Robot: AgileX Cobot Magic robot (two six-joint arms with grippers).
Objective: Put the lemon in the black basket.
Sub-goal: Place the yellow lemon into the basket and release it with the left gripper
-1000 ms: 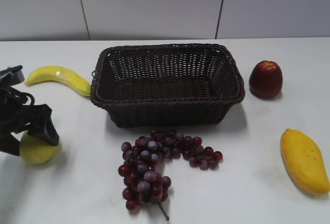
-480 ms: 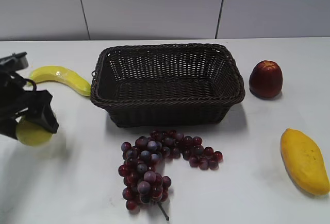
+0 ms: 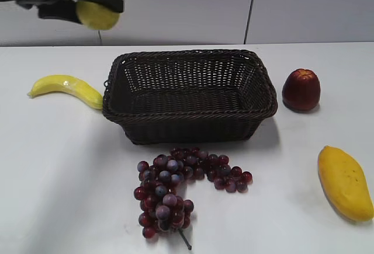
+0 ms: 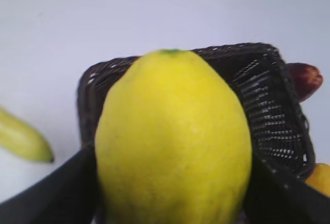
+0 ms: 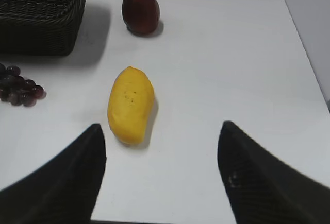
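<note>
Left gripper [image 3: 87, 6] clamps lemon [image 3: 97, 13] (held high)

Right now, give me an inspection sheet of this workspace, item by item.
Surface: white table, no spills seen.
Job's things: lemon held high, left of and above the black basket; basket holds nothing.
Clutter: banana, grape bunch, dark red fruit, mango, all on the table outside the basket.
Grippers: left gripper shut on the lemon; right gripper open, above the table near the mango.
Cables: a dark one by the left arm.
Surroundings: pale panelled wall.
</note>
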